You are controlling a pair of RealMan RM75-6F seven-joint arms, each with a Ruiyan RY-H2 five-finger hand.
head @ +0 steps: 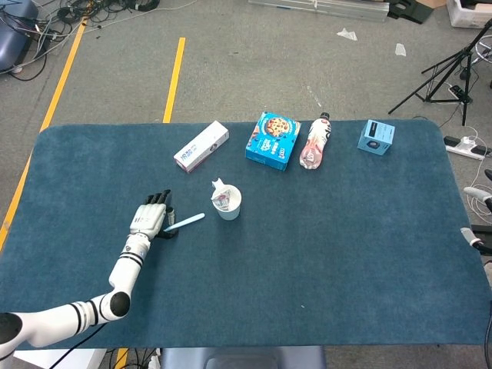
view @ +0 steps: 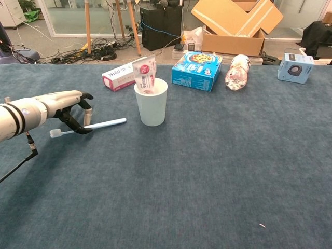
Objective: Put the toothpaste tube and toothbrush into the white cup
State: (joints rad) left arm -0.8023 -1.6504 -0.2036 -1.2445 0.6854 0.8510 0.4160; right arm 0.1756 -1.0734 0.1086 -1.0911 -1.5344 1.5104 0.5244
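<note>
The white cup [head: 229, 206] [view: 151, 104] stands left of the table's middle, and the toothpaste tube [head: 221, 194] [view: 144, 75] rests upright inside it, poking over the rim. My left hand [head: 151, 216] [view: 67, 106] is to the left of the cup and pinches the light-blue toothbrush [head: 187, 221] [view: 105, 123] near its middle. The brush is tilted, its handle pointing toward the cup, with a short gap before the cup's wall. The right hand appears only at the right edge of the head view.
Along the far side lie a white and pink box [head: 201, 146] [view: 120, 75], a blue cookie box [head: 273, 140] [view: 196, 70], a bottle on its side [head: 315, 141] [view: 237, 71] and a small blue box [head: 376, 137] [view: 295, 67].
</note>
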